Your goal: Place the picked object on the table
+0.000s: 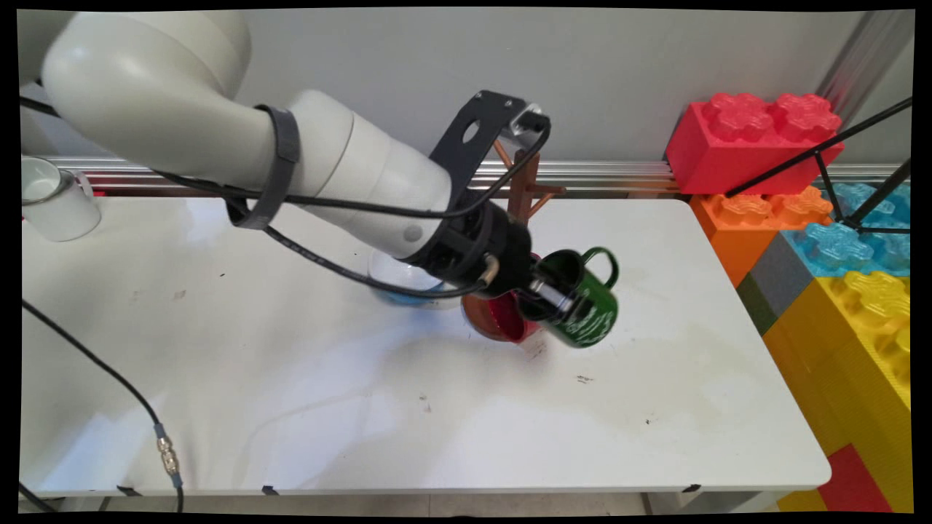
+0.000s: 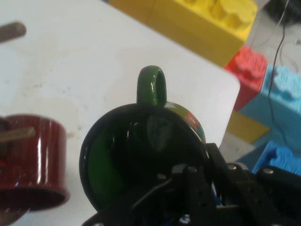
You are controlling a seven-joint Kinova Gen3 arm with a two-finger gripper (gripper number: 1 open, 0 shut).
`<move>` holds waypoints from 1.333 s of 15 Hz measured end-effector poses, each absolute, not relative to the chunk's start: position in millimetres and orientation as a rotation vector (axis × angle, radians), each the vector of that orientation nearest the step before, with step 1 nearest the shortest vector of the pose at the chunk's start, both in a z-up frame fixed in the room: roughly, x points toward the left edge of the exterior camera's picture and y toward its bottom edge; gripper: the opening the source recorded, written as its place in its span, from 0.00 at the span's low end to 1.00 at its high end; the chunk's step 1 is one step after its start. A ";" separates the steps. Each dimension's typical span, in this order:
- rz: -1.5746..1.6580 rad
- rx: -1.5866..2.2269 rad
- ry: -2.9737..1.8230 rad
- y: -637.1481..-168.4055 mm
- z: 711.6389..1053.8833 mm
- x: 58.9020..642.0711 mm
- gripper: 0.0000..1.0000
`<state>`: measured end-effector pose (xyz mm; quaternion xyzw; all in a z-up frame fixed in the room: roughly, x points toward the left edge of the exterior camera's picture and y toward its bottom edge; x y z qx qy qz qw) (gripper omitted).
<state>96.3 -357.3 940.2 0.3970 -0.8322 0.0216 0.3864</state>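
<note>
Gripping the green mug (image 1: 582,306) by its rim, my gripper (image 1: 547,292) jaws clamp it above the table (image 1: 291,378) (white lettering unreadable).

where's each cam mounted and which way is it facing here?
Main view: fixed above the table's near side, looking down across the white table to the wall; the white arm enters from upper left, its gripper on the green mug.
Hand view: on the hand, looking along the gripper into the green mug; black linkage at the bottom.
Shared: green mug, red mug, toy blocks.
</note>
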 end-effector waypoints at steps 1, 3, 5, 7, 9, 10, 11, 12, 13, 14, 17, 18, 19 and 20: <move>0.057 1.002 -2.140 -356.4 941.3 97.7 0.00; 0.063 0.978 -2.207 -353.1 944.2 102.6 0.00; 0.070 0.951 -2.278 -349.6 946.2 108.3 0.00; 0.087 0.927 -2.360 -346.5 946.4 117.1 0.00; 0.106 0.909 -2.420 -345.4 945.2 124.1 0.00; 0.119 0.899 -2.454 -345.1 943.8 128.5 0.00; 0.135 0.887 -2.493 -345.1 941.3 133.6 0.00; 0.151 0.876 -2.530 -345.3 937.9 138.5 0.00; 0.165 0.867 -2.559 -345.9 934.4 142.1 0.00; 0.181 0.857 -2.589 -346.8 929.8 146.0 0.00; 0.230 0.828 -2.655 -352.6 914.5 153.8 0.00; 0.251 0.815 -2.679 -355.9 907.5 156.3 0.00; 0.267 0.806 -2.696 -358.2 902.2 157.9 0.00; 0.277 0.802 -2.708 -359.7 898.7 159.1 0.00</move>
